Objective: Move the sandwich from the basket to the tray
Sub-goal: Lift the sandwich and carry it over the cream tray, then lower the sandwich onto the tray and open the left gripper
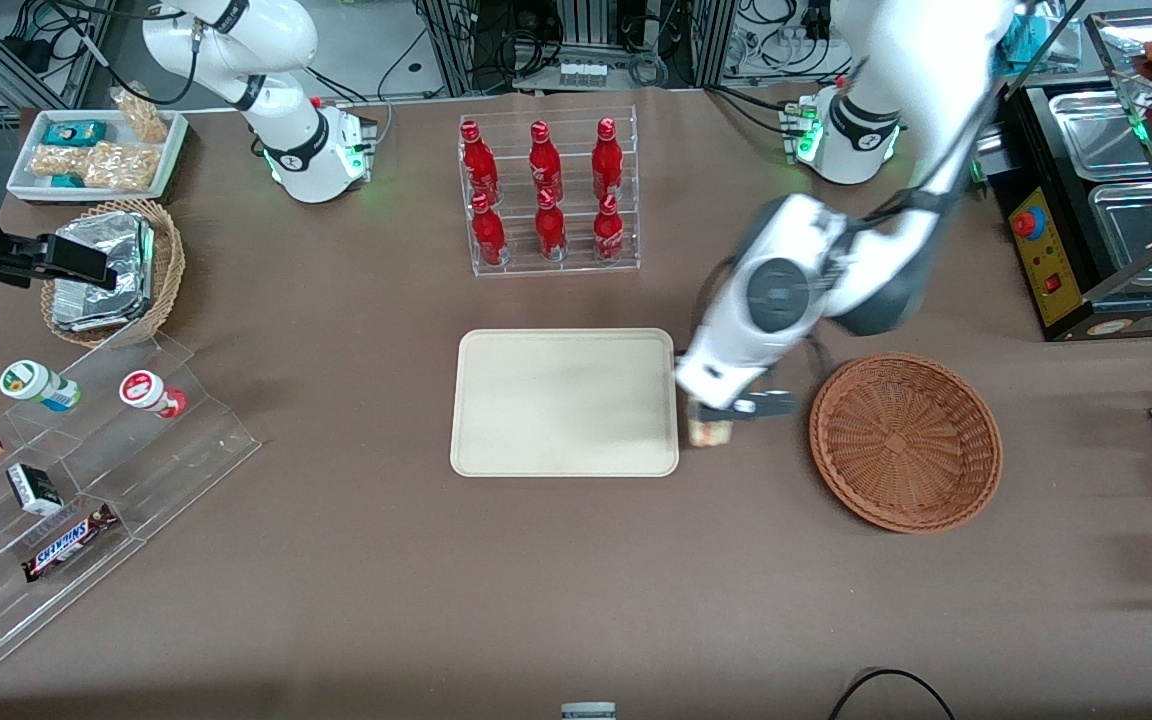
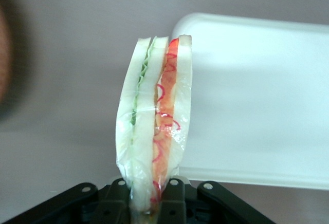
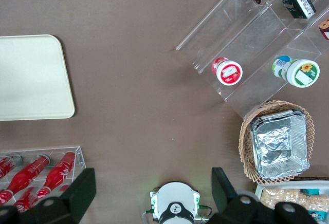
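Observation:
My left gripper (image 1: pixel 711 420) hangs above the table between the cream tray (image 1: pixel 564 402) and the reddish-brown wicker basket (image 1: pixel 904 440), which holds nothing. It is shut on the sandwich (image 2: pixel 154 121), a wrapped wedge of white bread with green and red filling along its cut edge. The black fingers (image 2: pixel 175 198) press its lower end from both sides. In the front view the sandwich (image 1: pixel 709 431) shows just beside the tray's edge, toward the basket. The tray (image 2: pixel 257 95) lies bare close beside the sandwich in the left wrist view.
A clear rack of red bottles (image 1: pixel 547 195) stands farther from the front camera than the tray. Toward the parked arm's end are a tan basket with foil packets (image 1: pixel 111 270), a white snack tray (image 1: pixel 96 150) and clear stepped shelves (image 1: pixel 86 470). A black appliance (image 1: pixel 1086 220) stands past the basket.

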Robot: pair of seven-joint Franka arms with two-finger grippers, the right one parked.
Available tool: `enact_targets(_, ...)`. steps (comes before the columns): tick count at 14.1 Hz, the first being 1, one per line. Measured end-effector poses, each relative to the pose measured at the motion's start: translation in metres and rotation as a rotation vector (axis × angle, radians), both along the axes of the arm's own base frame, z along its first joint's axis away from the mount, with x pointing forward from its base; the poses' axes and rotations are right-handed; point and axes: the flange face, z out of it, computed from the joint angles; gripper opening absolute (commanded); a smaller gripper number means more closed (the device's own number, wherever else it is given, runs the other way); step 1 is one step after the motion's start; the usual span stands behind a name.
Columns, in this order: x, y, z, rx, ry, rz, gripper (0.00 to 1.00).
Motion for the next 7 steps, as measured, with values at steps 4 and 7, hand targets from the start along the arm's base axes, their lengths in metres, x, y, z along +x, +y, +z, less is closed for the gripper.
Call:
enact_targets(4,-0.016,-0.088,-0.037,-0.022,0.016,-0.038,0.16)
enact_targets(7,-0.023,-0.122,-0.057,-0.021,-0.005,-0.034,0.17)
